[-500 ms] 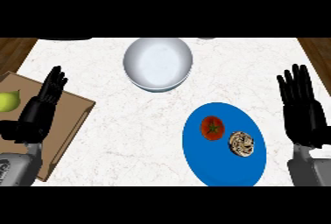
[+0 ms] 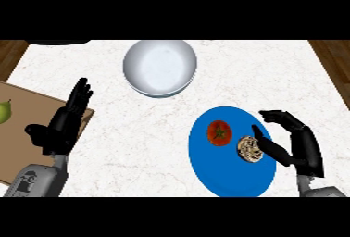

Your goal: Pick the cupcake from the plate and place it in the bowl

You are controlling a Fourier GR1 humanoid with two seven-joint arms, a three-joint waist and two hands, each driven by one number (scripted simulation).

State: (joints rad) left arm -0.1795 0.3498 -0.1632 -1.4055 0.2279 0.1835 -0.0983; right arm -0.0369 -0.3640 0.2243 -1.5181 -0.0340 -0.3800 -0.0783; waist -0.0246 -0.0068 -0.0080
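One cupcake (image 2: 250, 150) sits on the blue plate (image 2: 226, 178) just beside my wide-open right hand (image 2: 301, 144), so this is the grasp step: next I close around it and lift.

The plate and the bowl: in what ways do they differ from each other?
The plate is blue; the bowl is white. The plate is flat, while the bowl is deep. The plate carries a tomato and the cupcake; the bowl holds nothing. The plate lies nearer the robot, the bowl farther back. Both are round and stand on the counter.
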